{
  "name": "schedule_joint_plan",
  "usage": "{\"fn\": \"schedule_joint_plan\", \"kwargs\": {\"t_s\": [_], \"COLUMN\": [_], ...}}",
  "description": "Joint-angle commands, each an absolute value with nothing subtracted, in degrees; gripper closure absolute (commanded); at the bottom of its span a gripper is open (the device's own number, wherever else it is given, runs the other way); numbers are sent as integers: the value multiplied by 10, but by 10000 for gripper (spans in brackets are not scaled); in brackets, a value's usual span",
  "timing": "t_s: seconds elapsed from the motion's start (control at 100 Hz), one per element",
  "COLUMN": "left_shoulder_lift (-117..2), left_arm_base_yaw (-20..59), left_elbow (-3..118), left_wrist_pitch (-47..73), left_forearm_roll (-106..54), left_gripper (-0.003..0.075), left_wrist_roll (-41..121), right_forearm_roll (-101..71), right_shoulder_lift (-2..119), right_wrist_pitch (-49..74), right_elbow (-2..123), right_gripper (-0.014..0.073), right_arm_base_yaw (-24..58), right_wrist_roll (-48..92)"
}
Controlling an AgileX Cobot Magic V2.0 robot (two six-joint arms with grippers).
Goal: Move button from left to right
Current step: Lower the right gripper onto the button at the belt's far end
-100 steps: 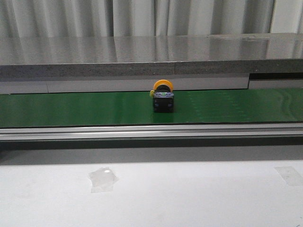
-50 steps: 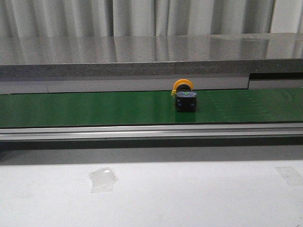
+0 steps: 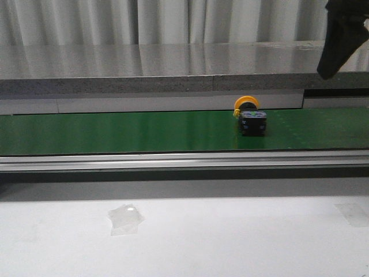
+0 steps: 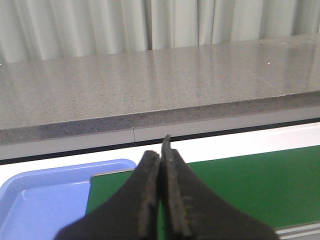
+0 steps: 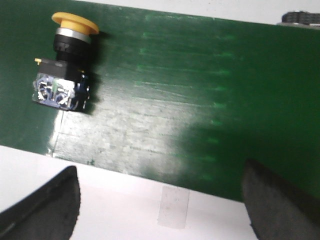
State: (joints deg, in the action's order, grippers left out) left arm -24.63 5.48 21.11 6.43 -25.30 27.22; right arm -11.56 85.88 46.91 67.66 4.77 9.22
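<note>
Change since the earlier frames: the button [image 3: 250, 118] has shifted steadily rightward along the green belt [image 3: 115, 131], from about the middle to right of centre; a dark part of the right arm [image 3: 339, 36] has entered at the upper right of the front view.

Button: lies on its side on the belt, yellow cap toward the far edge, black body toward the near rail [image 3: 173, 161]. Nothing touches it.

Right gripper [image 5: 160, 200]: spread wide, empty, its two dark fingers [image 5: 47, 207] showing at the edge of its own view. It hangs above the belt's near edge, with the button [image 5: 62, 70] off to one side, outside the gap between the fingers.

Left gripper [image 4: 161, 195]: clenched on nothing, fingers pressed together, over the belt's end beside a blue tray [image 4: 45, 195].

Progress: early. The button is unheld and riding the belt; reach, grasp, lift and placing on the right side all appear still to do.
</note>
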Motion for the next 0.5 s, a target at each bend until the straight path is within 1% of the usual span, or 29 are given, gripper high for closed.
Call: {"fn": "schedule_joint_plan", "kwargs": {"t_s": [0.0, 0.49], "left_shoulder_lift": [-248, -248], "left_arm_base_yaw": [58, 58], "left_elbow": [226, 226], "left_wrist_pitch": [19, 19], "left_forearm_roll": [-260, -260], "left_gripper": [740, 740], "left_wrist_roll": [271, 271], "right_forearm_roll": [-125, -114], "right_shoulder_lift": [865, 968], "right_wrist_pitch": [449, 426], "right_elbow": [712, 780], "right_gripper": [-52, -52], "right_arm_base_yaw": [61, 110], "right_wrist_roll": [114, 116]}}
